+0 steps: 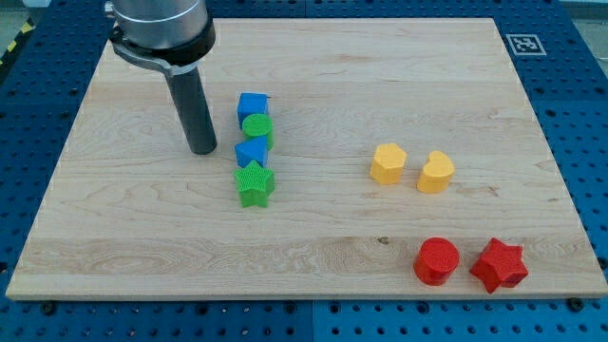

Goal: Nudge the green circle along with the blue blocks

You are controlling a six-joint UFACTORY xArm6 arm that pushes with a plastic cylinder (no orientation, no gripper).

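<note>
The green circle (257, 128) sits on the wooden board (313, 228) in a short column at the view's left centre. A blue cube (252, 105) touches it from above and a blue block (252, 153) of unclear shape touches it from below. A green star (255, 184) lies just under that lower blue block. My tip (202, 150) rests on the board to the left of the column, level with the lower blue block and about a block's width apart from it.
A yellow hexagon (388, 163) and a yellow heart (436, 172) lie right of centre. A red circle (437, 261) and a red star (499, 265) lie at the bottom right. A marker tag (523, 43) sits at the board's top right corner.
</note>
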